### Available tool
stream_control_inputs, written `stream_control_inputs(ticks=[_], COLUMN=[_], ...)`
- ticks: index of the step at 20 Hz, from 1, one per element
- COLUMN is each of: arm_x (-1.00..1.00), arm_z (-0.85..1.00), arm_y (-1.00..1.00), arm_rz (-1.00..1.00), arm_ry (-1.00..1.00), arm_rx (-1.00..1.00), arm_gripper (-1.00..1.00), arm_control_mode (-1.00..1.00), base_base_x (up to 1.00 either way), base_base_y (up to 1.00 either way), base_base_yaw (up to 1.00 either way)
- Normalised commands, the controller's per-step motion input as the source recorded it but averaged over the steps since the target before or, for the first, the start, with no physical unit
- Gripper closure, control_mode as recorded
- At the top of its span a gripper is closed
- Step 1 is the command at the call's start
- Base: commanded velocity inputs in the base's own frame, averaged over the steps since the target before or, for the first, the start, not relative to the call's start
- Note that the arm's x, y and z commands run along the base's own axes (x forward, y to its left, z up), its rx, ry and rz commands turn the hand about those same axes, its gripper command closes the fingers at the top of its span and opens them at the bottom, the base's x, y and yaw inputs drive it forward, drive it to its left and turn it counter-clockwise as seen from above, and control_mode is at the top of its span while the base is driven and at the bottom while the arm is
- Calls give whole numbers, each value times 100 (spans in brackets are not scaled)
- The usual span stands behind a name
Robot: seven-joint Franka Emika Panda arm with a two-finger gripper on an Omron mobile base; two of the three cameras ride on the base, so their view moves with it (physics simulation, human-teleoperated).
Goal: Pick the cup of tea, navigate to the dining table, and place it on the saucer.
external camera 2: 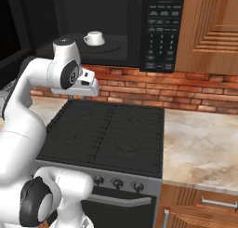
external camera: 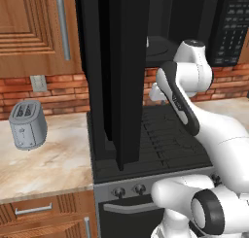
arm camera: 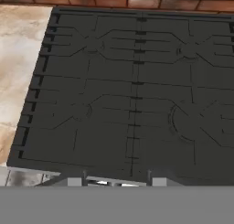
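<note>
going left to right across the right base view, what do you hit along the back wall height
robot arm's end effector → cup of tea inside the open microwave → microwave keypad panel → wooden cabinet door
</note>
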Motion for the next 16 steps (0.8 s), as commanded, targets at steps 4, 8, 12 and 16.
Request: stream_control_inputs(ticks=[4, 8, 12, 16], arm_x=[-16, -45, -45, -38], arm_z=[0, 0, 14, 23], arm_y=[0, 1, 3, 1], arm_rz=[0, -9, -17, -20], arm_ry=[-5, -28, -43, -37], arm_rx=[0, 0, 0, 0], arm_gripper=[-100, -100, -100, -100], arm_control_mode=[-100, -100, -100, -100], base_base_x=[0, 0, 0, 0], base_base_y=[0, 0, 0, 0], base_base_yaw=[0, 0, 0, 0])
